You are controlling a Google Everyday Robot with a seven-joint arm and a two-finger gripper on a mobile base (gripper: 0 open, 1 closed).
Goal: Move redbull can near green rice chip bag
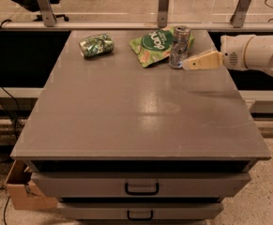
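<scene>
The redbull can [179, 46] stands upright at the back of the table, at the right edge of the green rice chip bag [155, 45] and touching or overlapping it. The bag lies flat with its dark green round logo facing up. My gripper [188, 64] reaches in from the right on a white arm [255, 53]. Its beige tip sits just right of the can's base, low over the table, and holds nothing.
A shorter green patterned can [96, 45] lies on its side at the back left of the grey table [140, 111]. A glass rail with metal posts runs behind the table. Drawers [141, 187] sit below the front edge, and a cardboard box [21, 189] stands at the lower left.
</scene>
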